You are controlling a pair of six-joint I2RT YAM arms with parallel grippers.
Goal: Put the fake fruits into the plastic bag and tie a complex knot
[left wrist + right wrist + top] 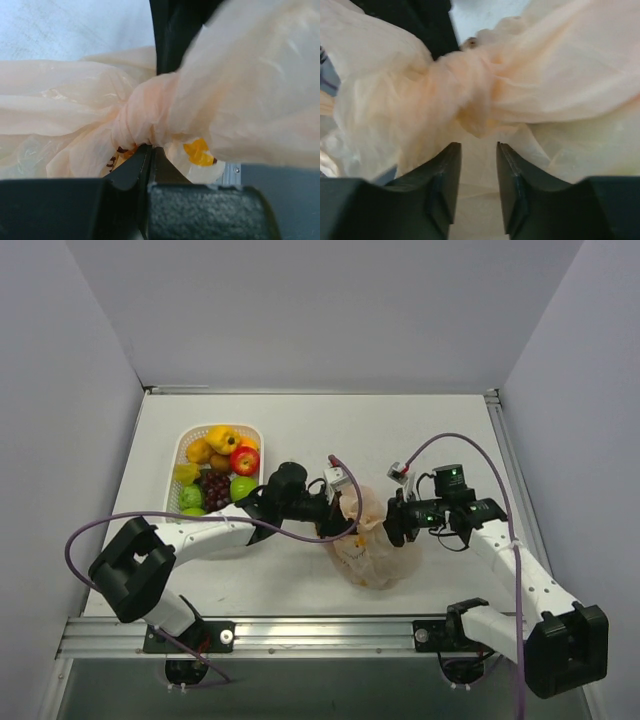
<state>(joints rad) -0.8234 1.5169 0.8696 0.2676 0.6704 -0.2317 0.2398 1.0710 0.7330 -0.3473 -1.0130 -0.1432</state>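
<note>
The plastic bag (370, 545) lies bulging on the table between the two arms, its top twisted into a knot (145, 115). My left gripper (338, 510) is at the bag's upper left. In the left wrist view the left gripper (150, 146) has its jaws shut, pinching bag film just under the knot. My right gripper (396, 520) is at the bag's upper right. In the right wrist view the right gripper (478, 145) stands open, with the knot (465, 90) just beyond its tips and only loose film behind the gap. Fake fruits (222, 465) fill the basket at left.
A white lattice basket (181, 448) at back left holds a red apple (244, 460), grapes (214, 488), green apples (243, 487) and yellow fruits (222, 437). The left arm's purple cable (200, 516) loops over the table. A metal rail (330, 628) runs along the near edge.
</note>
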